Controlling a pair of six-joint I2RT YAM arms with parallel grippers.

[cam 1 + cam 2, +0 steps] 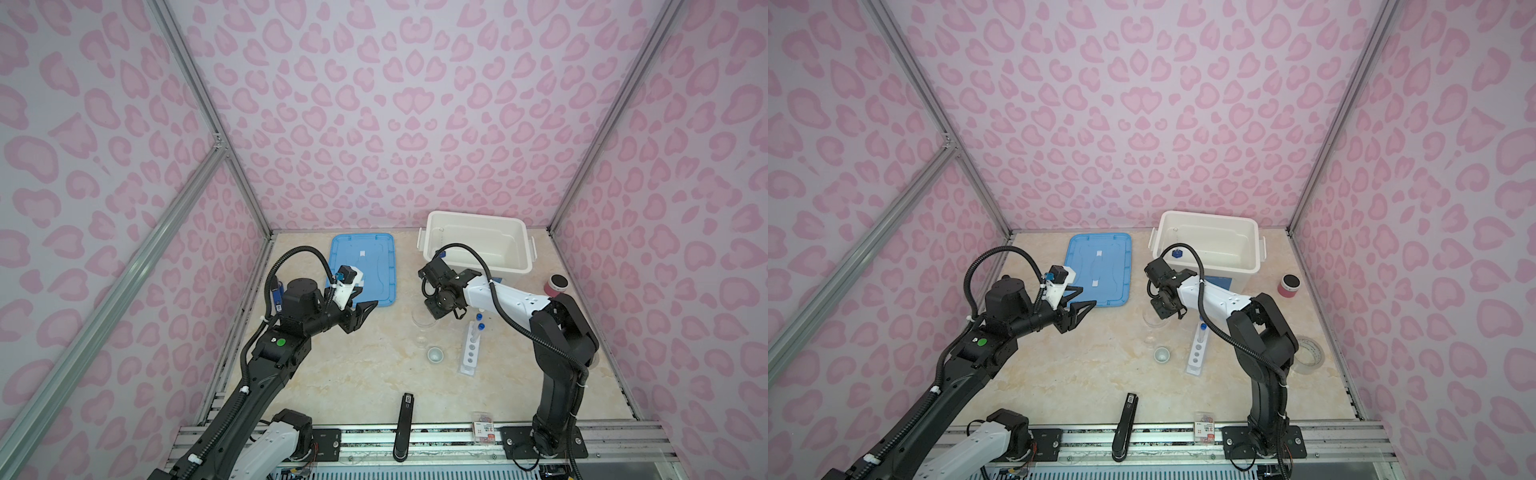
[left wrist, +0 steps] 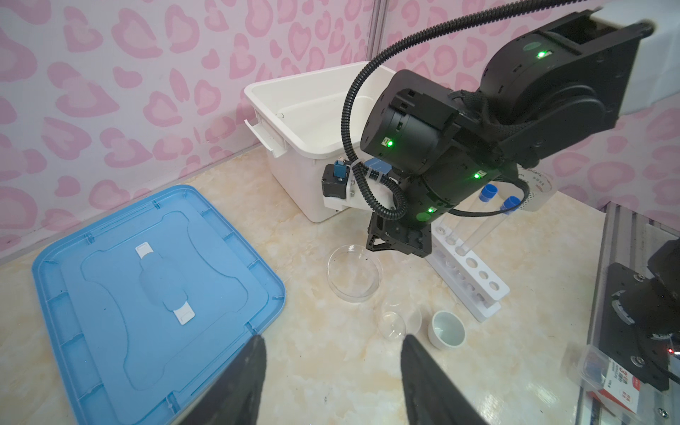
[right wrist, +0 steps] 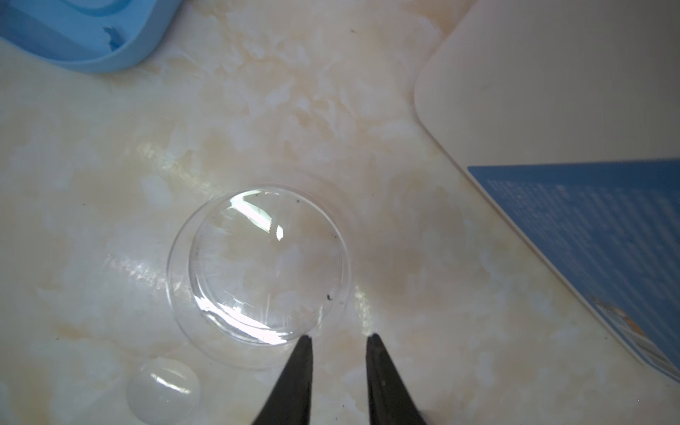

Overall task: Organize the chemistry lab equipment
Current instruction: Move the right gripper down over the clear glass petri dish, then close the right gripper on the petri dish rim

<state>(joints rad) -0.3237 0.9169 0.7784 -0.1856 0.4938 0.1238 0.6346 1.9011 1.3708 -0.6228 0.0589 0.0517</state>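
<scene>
Lab equipment: gathered on the worktop [image 1: 353, 374] around the white holed rack [image 1: 471, 351], with one piece in a bin behind it.
Black stick [image 1: 405, 419]: well in front of the rack, at the worktop's front edge.
Tiny pale cup [image 1: 434, 354]: upright, just left of the rack's near end, not touching it.
Small clear vessel [image 2: 392, 323]: left of the rack, just behind the cup.
Test tubes [image 1: 481, 328]: two, blue-capped, standing in the rack's far holes.
Glass dish [image 3: 257, 265]: flat on the worktop, left of the rack's far end.
Right fingers [image 3: 298, 375]: released, a narrow gap, grasping nothing; tips at the dish's rim on the side toward the rack, contact cannot be told.
Left fingers [image 2: 246, 379]: released, spread wide, nothing between them; raised, well left of the rack.
Pink can [image 1: 556, 286]: behind and right of the rack, well apart.
Blue lid [image 1: 365, 266]: flat, behind and left of the rack.
White bin [image 1: 478, 218]: behind the rack, at the back wall.
Blue-based cylinder [image 1: 1177, 253]: inside the bin; its glass is hard to make out.
</scene>
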